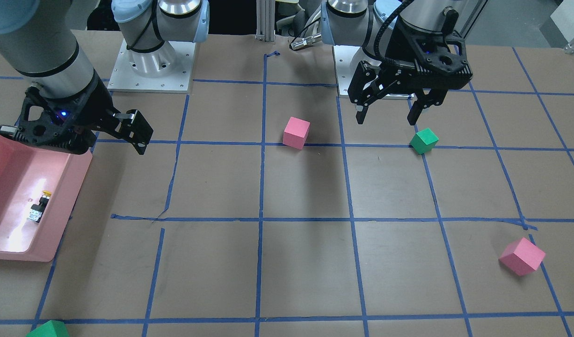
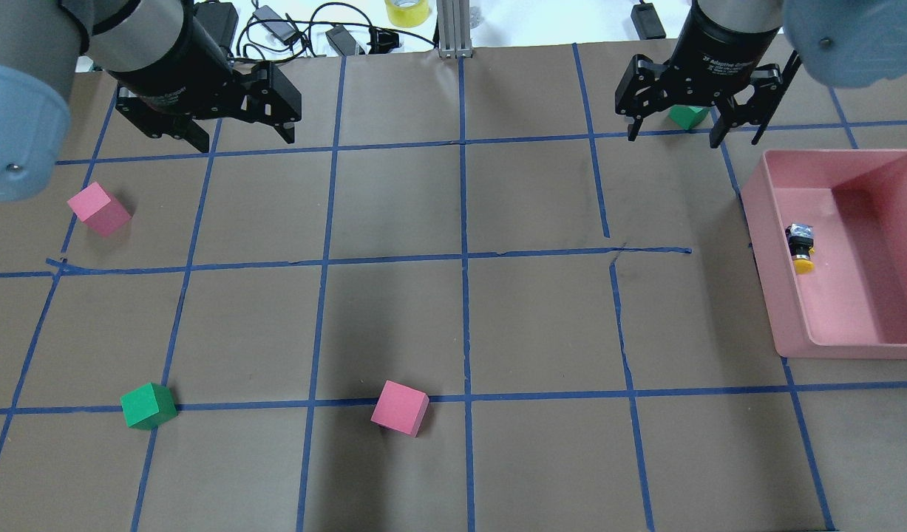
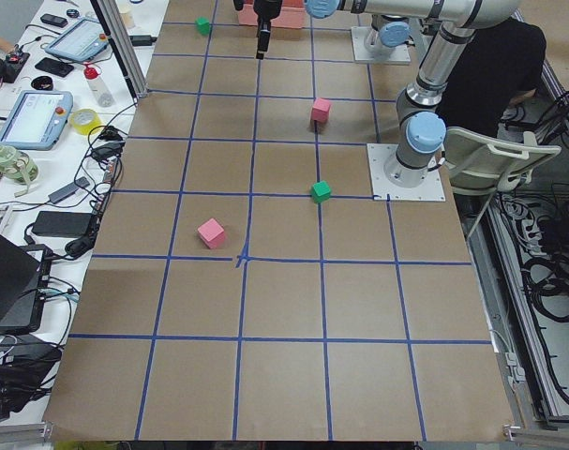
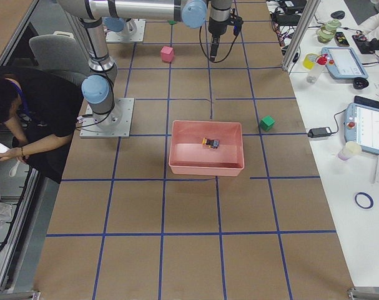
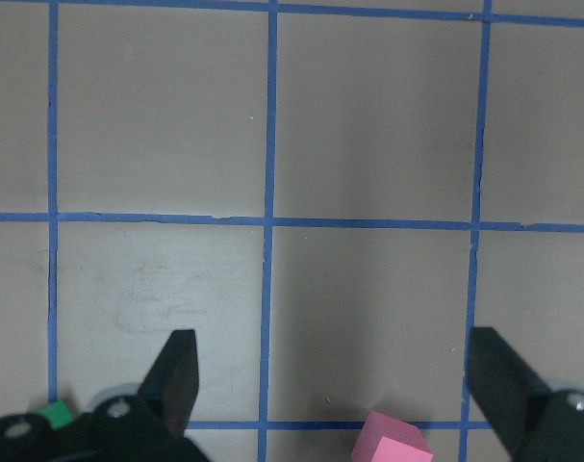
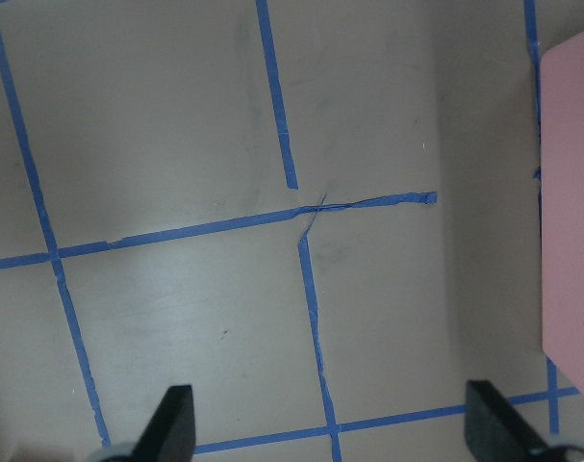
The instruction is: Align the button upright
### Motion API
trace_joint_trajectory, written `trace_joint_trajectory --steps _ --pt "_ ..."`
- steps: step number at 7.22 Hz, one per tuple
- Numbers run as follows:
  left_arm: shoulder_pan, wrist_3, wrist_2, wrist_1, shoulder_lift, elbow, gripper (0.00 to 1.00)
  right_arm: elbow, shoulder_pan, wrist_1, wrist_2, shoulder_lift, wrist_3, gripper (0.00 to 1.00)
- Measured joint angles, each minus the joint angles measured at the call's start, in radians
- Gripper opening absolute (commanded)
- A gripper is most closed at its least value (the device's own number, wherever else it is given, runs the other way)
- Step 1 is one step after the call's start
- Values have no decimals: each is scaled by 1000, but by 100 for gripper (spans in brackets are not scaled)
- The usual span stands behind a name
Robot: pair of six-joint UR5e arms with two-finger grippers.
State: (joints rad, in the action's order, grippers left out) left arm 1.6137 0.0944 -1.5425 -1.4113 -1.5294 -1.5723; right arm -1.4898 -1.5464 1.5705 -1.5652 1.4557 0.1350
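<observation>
My left jaws and right jaws hang wide open, empty, above open desk (image 2: 394, 207). The button (image 2: 799, 244) lies on its side in the pink bin (image 2: 841, 347) at the desk's right edge, near its inward wall, yellow cap (image 2: 803, 264) toward me.

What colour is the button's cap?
Yellow; the button shows best in the overhead view.

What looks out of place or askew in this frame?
The button lies on its side in the pink bin, its yellow cap pointing sideways instead of up. The blue tape grid is broken and kinked near the bin.
</observation>
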Motion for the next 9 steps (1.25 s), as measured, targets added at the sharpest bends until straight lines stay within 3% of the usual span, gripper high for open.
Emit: trace_joint_trajectory --steps 7,9 --pt "0 2 1 0 0 0 100 0 7 20 0 -12 12 100" --pt "0 3 5 0 0 0 96 0 10 21 -3 -10 7 100"
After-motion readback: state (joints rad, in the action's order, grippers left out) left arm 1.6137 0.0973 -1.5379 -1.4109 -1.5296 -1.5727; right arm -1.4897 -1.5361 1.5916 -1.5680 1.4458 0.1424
